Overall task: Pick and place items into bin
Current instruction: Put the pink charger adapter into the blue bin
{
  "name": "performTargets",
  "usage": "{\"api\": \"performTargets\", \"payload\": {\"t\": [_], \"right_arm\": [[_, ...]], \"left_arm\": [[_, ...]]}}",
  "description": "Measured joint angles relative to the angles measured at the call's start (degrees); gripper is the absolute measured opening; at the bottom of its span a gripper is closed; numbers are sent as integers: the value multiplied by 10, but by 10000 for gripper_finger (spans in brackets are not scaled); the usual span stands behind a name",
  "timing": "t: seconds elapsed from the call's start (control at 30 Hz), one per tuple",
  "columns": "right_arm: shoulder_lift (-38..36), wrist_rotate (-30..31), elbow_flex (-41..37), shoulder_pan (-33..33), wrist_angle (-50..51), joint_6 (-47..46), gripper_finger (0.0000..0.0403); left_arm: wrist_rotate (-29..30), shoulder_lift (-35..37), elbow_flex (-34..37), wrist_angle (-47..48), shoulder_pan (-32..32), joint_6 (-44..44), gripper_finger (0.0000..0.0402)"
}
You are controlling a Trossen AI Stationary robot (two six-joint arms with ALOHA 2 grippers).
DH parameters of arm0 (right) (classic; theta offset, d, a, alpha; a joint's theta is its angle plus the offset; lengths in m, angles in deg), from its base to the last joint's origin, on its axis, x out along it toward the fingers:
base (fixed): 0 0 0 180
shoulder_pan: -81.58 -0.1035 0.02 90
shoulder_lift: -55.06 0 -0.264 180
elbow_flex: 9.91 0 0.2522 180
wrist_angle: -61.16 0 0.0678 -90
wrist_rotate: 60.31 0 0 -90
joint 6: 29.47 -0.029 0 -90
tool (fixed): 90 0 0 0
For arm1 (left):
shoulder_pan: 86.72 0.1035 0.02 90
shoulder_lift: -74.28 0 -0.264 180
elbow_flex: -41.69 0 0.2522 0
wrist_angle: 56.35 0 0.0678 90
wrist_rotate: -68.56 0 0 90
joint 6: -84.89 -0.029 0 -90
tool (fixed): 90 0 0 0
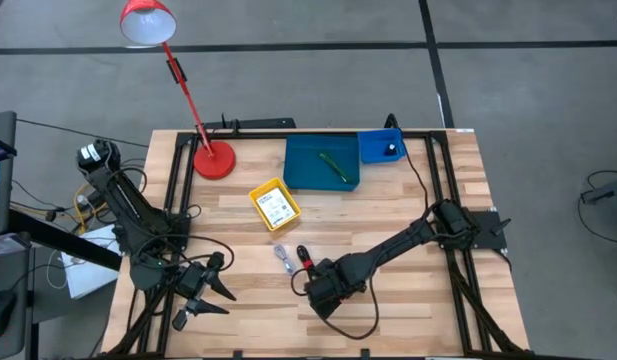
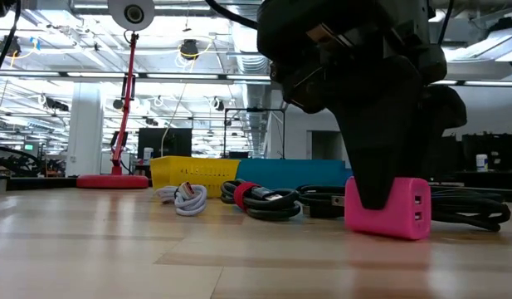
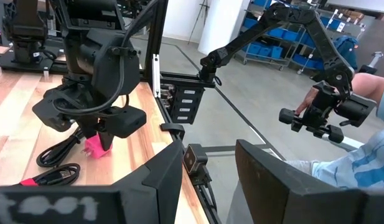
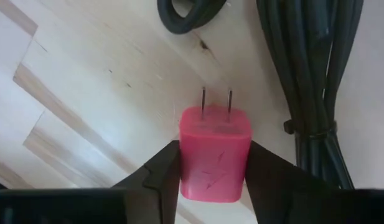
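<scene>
The right end effector (image 4: pixel 211 168) is down on the tabletop (image 1: pixel 408 310) near its front edge, its two fingers pressed against the sides of a pink plug charger (image 4: pixel 215 151) that rests on the wood beside a coiled black cable (image 4: pixel 316 87). The left end effector (image 1: pixel 210 290) hovers open and empty over the near left corner. The blue bin (image 1: pixel 321 163) sits at the far side, a green pen (image 1: pixel 335 165) inside.
</scene>
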Motion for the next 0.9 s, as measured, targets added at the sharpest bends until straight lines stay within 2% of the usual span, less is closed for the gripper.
{"api": "performTargets", "payload": {"t": [0.2, 0.37, 0.57, 0.9], "right_arm": [[0, 9, 0, -1, 0, -24, 171], [0, 9, 0, -5, 0, -19, 139], [-1, -5, 0, -6, 7, -9, 136], [-1, -2, 77, -1, 167, 27, 148]], "left_arm": [[0, 0, 0, -3, 0, 0, 137], [0, 0, 0, -3, 0, 0, 137], [0, 0, 0, -3, 0, 0, 137], [0, 0, 0, -3, 0, 0, 137]]}}
